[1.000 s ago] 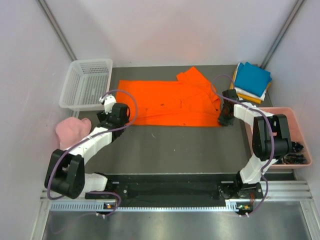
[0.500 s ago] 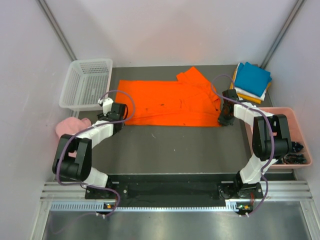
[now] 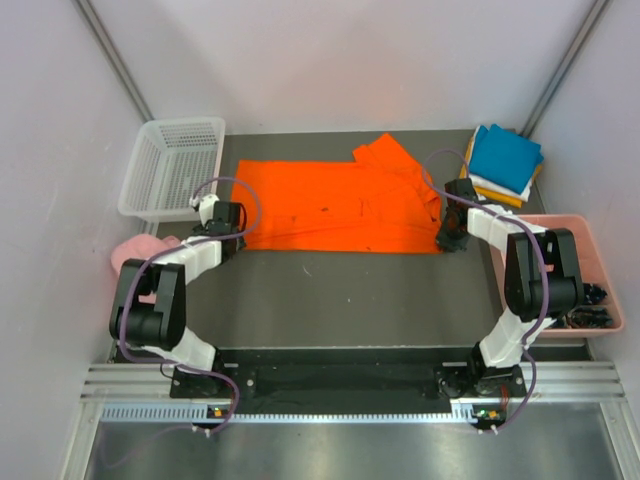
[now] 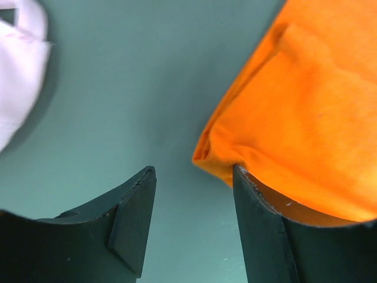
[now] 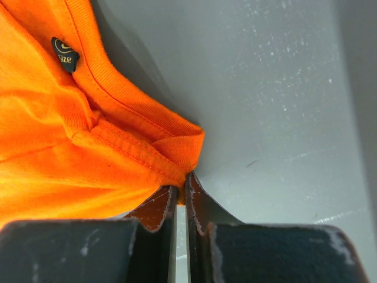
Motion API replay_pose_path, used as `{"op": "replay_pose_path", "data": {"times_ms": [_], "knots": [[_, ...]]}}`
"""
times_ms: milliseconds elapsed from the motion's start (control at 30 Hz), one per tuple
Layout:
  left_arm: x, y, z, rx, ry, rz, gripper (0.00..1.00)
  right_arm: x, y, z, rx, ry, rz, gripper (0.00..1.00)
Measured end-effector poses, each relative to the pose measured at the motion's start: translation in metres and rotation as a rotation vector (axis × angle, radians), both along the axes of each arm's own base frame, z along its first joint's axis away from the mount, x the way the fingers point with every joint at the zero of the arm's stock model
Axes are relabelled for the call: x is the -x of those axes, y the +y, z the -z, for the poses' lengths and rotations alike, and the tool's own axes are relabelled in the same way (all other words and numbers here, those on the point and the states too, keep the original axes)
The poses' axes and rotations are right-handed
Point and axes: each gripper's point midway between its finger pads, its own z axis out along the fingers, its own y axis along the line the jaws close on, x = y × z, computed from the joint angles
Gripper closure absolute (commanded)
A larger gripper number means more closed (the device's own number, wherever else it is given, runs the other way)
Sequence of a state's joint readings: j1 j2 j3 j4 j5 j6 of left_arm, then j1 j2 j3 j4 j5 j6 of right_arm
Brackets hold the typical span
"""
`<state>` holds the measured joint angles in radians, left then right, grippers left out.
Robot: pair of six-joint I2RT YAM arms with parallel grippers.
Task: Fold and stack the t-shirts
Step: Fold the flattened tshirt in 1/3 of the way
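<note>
The bright orange t-shirt (image 3: 340, 205) lies spread across the back of the grey table, one sleeve folded up at the top. My left gripper (image 3: 228, 236) is open at the shirt's near-left corner; in the left wrist view that corner (image 4: 215, 156) lies against the right finger (image 4: 259, 218), with bare table between the fingers. My right gripper (image 3: 449, 240) is shut on the shirt's near-right corner, pinching the collar hem (image 5: 171, 153) in the right wrist view. Folded teal, white and amber shirts (image 3: 505, 160) are stacked at the back right.
A white mesh basket (image 3: 172, 168) stands at the back left. A pale pink cap (image 3: 135, 255) lies left of my left arm; its edge shows in the left wrist view (image 4: 20, 59). A pink bin (image 3: 590, 275) sits at the right edge.
My left gripper has come down at the shirt's near-left corner. The right arm and the shirt have not moved.
</note>
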<state>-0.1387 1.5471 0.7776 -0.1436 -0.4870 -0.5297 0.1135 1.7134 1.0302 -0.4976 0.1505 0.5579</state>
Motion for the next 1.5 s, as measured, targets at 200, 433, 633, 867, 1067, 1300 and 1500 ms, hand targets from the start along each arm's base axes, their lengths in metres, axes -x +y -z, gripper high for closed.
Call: {"op": "replay_pose_path", "data": {"times_ms": [200,433,633,867,1067,1300,1500], "knots": [[-0.010,-0.008,0.000,0.033,-0.017,0.024,0.44,0.000,0.000,0.000,0.000,0.000,0.000,1.00],[-0.023,-0.010,0.002,0.059,-0.019,0.028,0.96,0.000,0.000,0.000,0.000,0.000,0.000,1.00],[-0.027,-0.011,0.006,0.074,-0.012,0.032,1.00,0.000,0.000,0.000,0.001,0.000,-0.002,1.00],[-0.016,-0.015,0.001,0.113,-0.024,0.025,1.00,0.007,0.002,-0.001,-0.012,0.002,-0.008,1.00],[0.015,-0.021,-0.011,0.178,-0.051,0.024,1.00,0.036,0.002,-0.011,-0.029,0.027,-0.009,1.00],[0.052,-0.024,-0.016,0.231,-0.029,0.008,1.00,0.067,0.005,-0.027,-0.048,0.035,-0.001,1.00],[0.083,-0.024,-0.038,0.270,-0.064,-0.012,1.00,0.103,0.011,-0.044,-0.076,0.019,0.002,1.00]]}}
